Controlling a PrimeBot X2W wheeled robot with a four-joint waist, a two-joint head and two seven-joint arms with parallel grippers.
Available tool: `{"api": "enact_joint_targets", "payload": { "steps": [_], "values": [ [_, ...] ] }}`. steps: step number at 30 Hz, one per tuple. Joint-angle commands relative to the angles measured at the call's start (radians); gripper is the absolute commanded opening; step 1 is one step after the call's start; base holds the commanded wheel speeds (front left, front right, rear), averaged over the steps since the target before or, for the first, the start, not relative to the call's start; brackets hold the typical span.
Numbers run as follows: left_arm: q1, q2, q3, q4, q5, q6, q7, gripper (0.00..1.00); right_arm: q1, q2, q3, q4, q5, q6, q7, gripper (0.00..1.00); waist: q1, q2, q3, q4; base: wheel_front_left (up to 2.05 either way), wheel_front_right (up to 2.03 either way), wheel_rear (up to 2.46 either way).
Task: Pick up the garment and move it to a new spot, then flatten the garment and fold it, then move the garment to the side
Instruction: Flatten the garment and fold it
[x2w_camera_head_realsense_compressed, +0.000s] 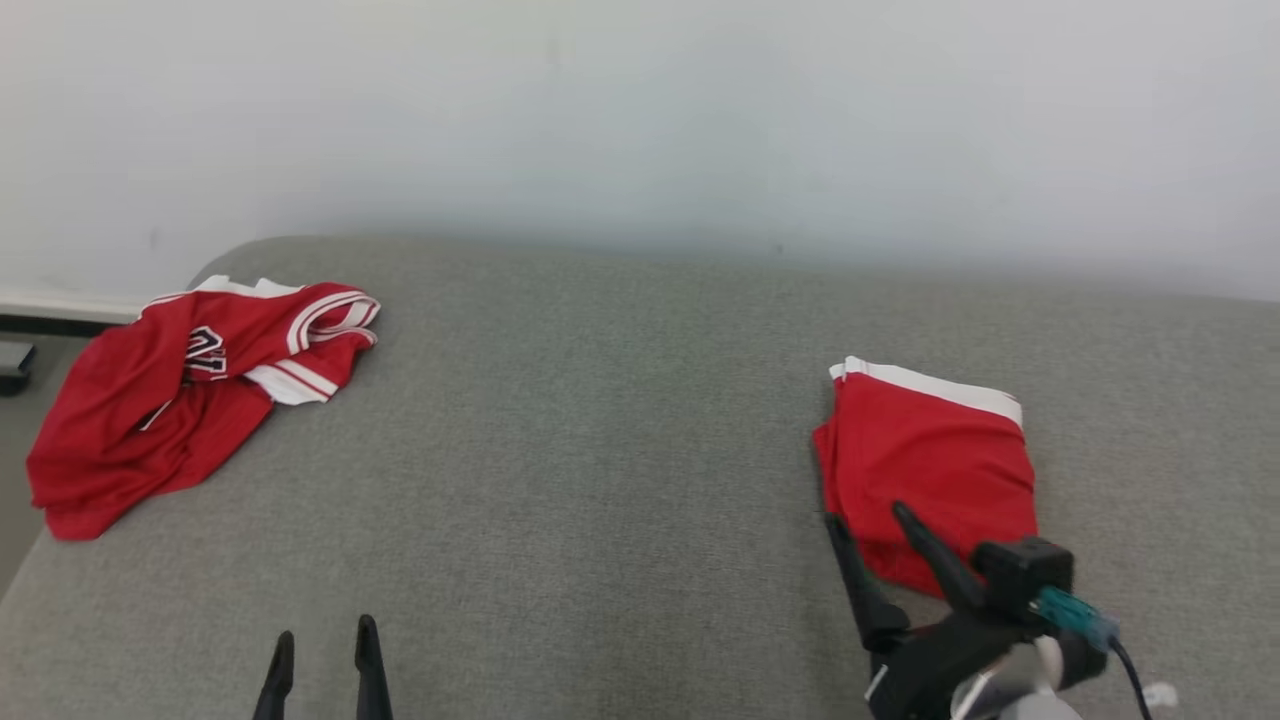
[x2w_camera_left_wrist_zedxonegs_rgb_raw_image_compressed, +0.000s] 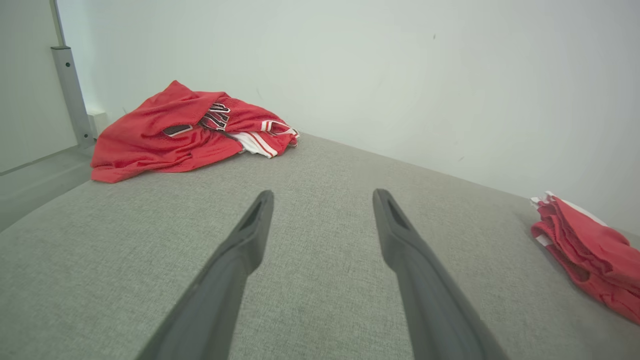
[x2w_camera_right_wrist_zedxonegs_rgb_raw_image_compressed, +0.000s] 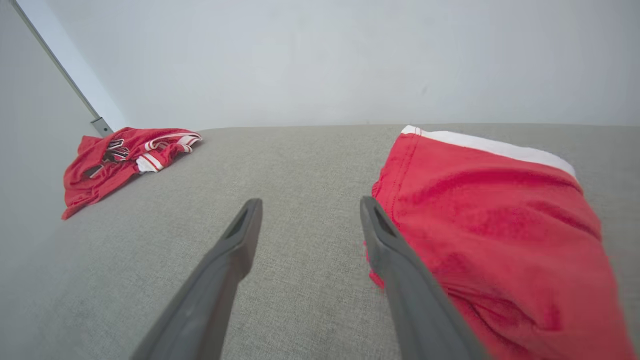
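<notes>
The folded red garment (x2w_camera_head_realsense_compressed: 930, 460) lies at the right of the grey cushion (x2w_camera_head_realsense_compressed: 600, 450). The right tool (x2w_camera_head_realsense_compressed: 868, 515) is released at its near-left edge, grasping nothing. The left tool (x2w_camera_head_realsense_compressed: 326, 632) hovers released, near left. A crumpled red jersey (x2w_camera_head_realsense_compressed: 170, 400) lies far left.

**Red garment folded at the right, red jersey crumpled at the left**

The folded garment (x2w_camera_head_realsense_compressed: 930, 470) is red with a white band along its far edge. It is a compact, roughly square stack with slightly rumpled layers, lying flat on the right part of the grey fabric surface (x2w_camera_head_realsense_compressed: 600, 450). The red jersey (x2w_camera_head_realsense_compressed: 150, 420), trimmed in white with dark numerals, lies crumpled at the far left corner, well apart.
</notes>
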Motion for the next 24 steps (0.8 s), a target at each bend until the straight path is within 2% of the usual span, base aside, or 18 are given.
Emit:
{"api": "enact_joint_targets", "payload": {
  "steps": [1, 5, 11, 16, 24],
  "values": [
    [0.013, -0.001, 0.008, -0.008, 0.002, 0.000, -0.003, 1.00, 0.026, 0.003, -0.018, -0.017, -0.016, -0.002, -0.017, 1.00, 0.0001, 0.0001, -0.022, -0.030, 0.00, 0.00, 0.00],
    [0.019, -0.001, 0.033, -0.030, 0.009, -0.006, -0.003, 1.00, 0.101, 0.025, -0.118, -0.102, -0.063, -0.002, -0.074, 1.00, 0.0001, 0.0001, -0.036, -0.061, 0.00, 0.00, 0.00],
    [0.019, -0.001, 0.060, -0.035, 0.030, -0.027, -0.003, 1.00, 0.198, 0.039, -0.214, -0.203, -0.115, -0.002, -0.113, 1.00, 0.0001, 0.0001, -0.052, -0.110, 0.00, 0.00, 0.00],
    [0.006, -0.001, 0.075, -0.022, 0.049, -0.042, -0.003, 1.00, 0.248, 0.024, -0.248, -0.243, -0.138, -0.002, -0.122, 1.00, 0.0001, 0.0001, -0.058, -0.154, 0.00, 0.00, 0.00],
    [0.001, -0.002, 0.107, 0.011, 0.081, -0.064, -0.003, 1.00, 0.265, -0.025, -0.243, -0.239, -0.110, -0.002, -0.128, 1.00, 0.0001, 0.0001, -0.068, -0.218, 0.00, 0.00, 0.00]
  ]
}}
